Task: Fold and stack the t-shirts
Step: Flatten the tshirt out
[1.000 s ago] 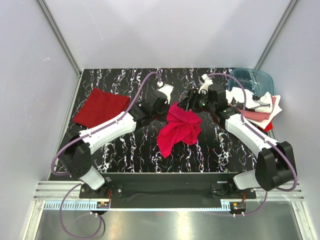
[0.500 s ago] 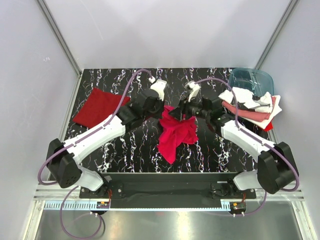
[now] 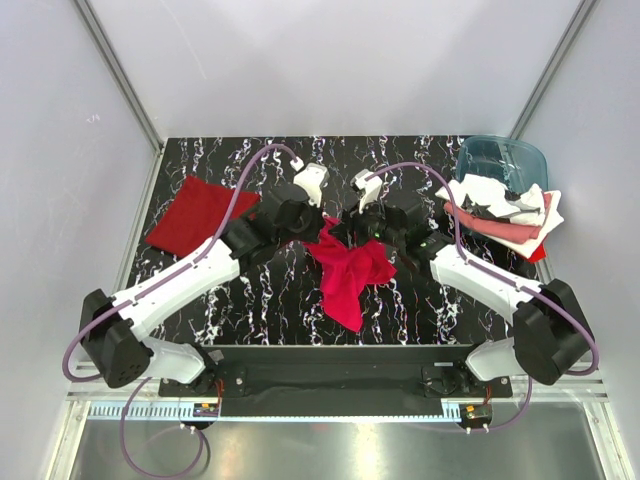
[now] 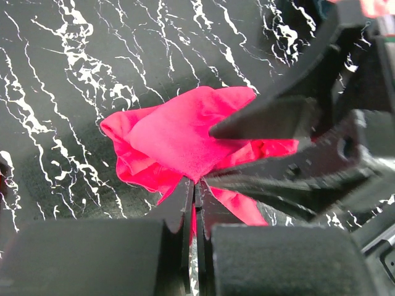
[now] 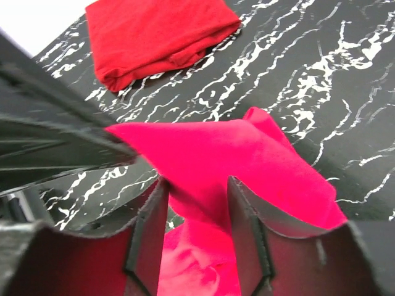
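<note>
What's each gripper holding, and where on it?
Only one holds the crimson shirt: left gripper pinches bunched cloth at its far end, while right gripper is still part open around the cloth.

Light falls bright and even from above. The white walls [image 3: 330, 70] glow softly, and my arms [image 3: 190, 275] throw only faint, soft-edged shadows on the table [image 3: 250, 310]. The steel strip [image 3: 300, 440] at the near edge shines pale. In both wrist views my fingers [image 4: 86, 256] loom dark and blurred, while the shirt [image 4: 179, 135] is sharp. The right view's upper left corner burns out white.
</note>
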Available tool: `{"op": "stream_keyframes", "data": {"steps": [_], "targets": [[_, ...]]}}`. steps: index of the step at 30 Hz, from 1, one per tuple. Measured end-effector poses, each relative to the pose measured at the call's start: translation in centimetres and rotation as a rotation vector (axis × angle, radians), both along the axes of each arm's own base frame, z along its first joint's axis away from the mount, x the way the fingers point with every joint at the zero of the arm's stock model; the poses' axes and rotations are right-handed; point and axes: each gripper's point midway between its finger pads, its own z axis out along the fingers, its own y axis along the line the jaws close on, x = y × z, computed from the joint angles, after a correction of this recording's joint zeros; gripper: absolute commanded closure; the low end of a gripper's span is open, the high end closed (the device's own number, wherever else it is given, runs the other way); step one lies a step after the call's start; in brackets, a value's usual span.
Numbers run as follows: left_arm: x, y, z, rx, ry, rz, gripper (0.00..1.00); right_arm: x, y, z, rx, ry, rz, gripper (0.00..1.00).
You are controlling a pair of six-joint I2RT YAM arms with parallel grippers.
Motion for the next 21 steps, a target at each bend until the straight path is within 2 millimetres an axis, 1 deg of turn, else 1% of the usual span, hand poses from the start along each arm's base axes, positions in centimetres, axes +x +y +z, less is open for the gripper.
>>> {"op": "stream_keyframes", "data": {"steps": [3, 4, 6, 7, 8, 9, 10, 11, 13, 14, 17, 19, 21], "targets": [[-0.3, 0.0, 0.3, -0.006, -0.006, -0.007, 1.0, 0.4, -0.2, -0.3, -0.01, -0.001, -0.022, 0.46], [-0.3, 0.0, 0.4, -0.008, -0.007, -0.009, 1.0, 0.4, -0.2, -0.3, -0.012, 0.0, -0.025, 0.55], [-0.4, 0.0, 0.5, -0.011, -0.008, -0.012, 1.0, 0.6, -0.3, -0.5, -0.016, 0.0, -0.029, 0.69], [-0.4, 0.0, 0.5, -0.011, -0.008, -0.012, 1.0, 0.6, -0.3, -0.6, -0.019, 0.003, -0.03, 0.78], [-0.4, 0.0, 0.5, -0.01, -0.008, -0.012, 0.87, 0.6, -0.3, -0.7, -0.02, 0.006, -0.03, 0.93], [-0.4, 0.0, 0.5, -0.007, -0.01, -0.013, 0.74, 0.6, -0.2, -0.7, -0.022, 0.004, -0.03, 0.98], [-0.4, 0.0, 0.5, -0.008, -0.01, -0.012, 0.63, 0.6, -0.3, -0.8, -0.021, 0.008, -0.032, 1.0], [-0.4, 0.1, 0.5, -0.008, -0.011, -0.01, 0.43, 0.7, -0.3, -0.8, -0.019, 0.011, -0.037, 1.0], [-0.3, 0.1, 0.5, -0.014, -0.013, -0.002, 0.33, 0.9, -0.5, -0.8, -0.019, 0.014, -0.055, 1.0], [-0.4, 0.2, 0.3, -0.018, -0.015, 0.001, 0.3, 0.9, -0.5, -0.7, -0.017, 0.015, -0.062, 1.0], [-0.6, 0.6, -0.3, -0.023, -0.019, 0.011, 0.3, 1.1, -0.8, -0.4, -0.001, 0.024, -0.084, 1.0], [-0.7, 0.8, -0.7, -0.026, -0.023, 0.016, 0.32, 1.4, -1.2, -0.2, 0.019, 0.044, -0.108, 1.0], [-0.7, 0.8, -1.2, -0.037, -0.026, 0.021, 0.42, 1.9, -1.9, -0.2, 0.044, 0.078, -0.143, 1.0]]}}
